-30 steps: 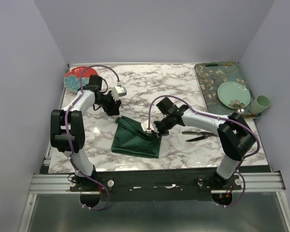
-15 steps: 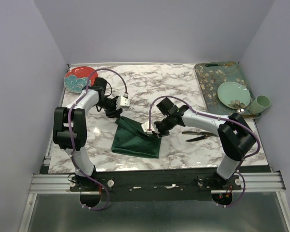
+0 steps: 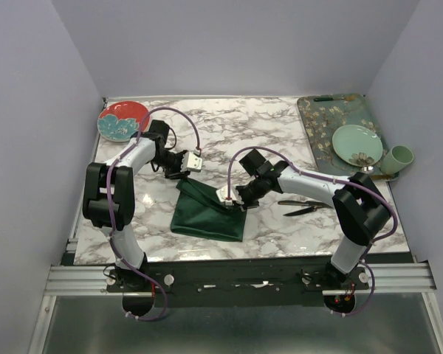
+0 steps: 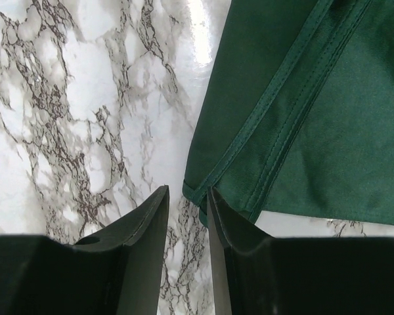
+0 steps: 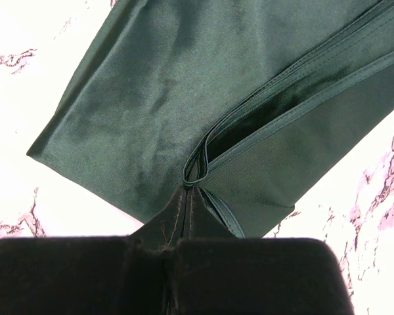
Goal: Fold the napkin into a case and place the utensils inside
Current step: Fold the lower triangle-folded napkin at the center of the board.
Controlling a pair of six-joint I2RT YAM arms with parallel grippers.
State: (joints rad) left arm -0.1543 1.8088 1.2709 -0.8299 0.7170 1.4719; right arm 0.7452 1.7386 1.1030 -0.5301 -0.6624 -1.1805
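Note:
The dark green napkin lies folded on the marble, layered hems showing. My left gripper hangs over its far left corner. In the left wrist view the left gripper is open with a narrow gap, bare marble between the fingers and the cloth corner just off the tips. My right gripper is shut on a hem at the napkin's right edge. The right wrist view shows the right gripper's jaws pinched together on the napkin there. The two black utensils lie on the table right of the napkin.
A red and teal plate sits at the far left corner. The teal floral tray at the far right carries a pale green plate. A green cup stands beside it. Purple cables loop over both arms.
My left gripper has shifted slightly and turned at the napkin's far corner, and its jaws have narrowed. The right gripper has kept its pinch in place.

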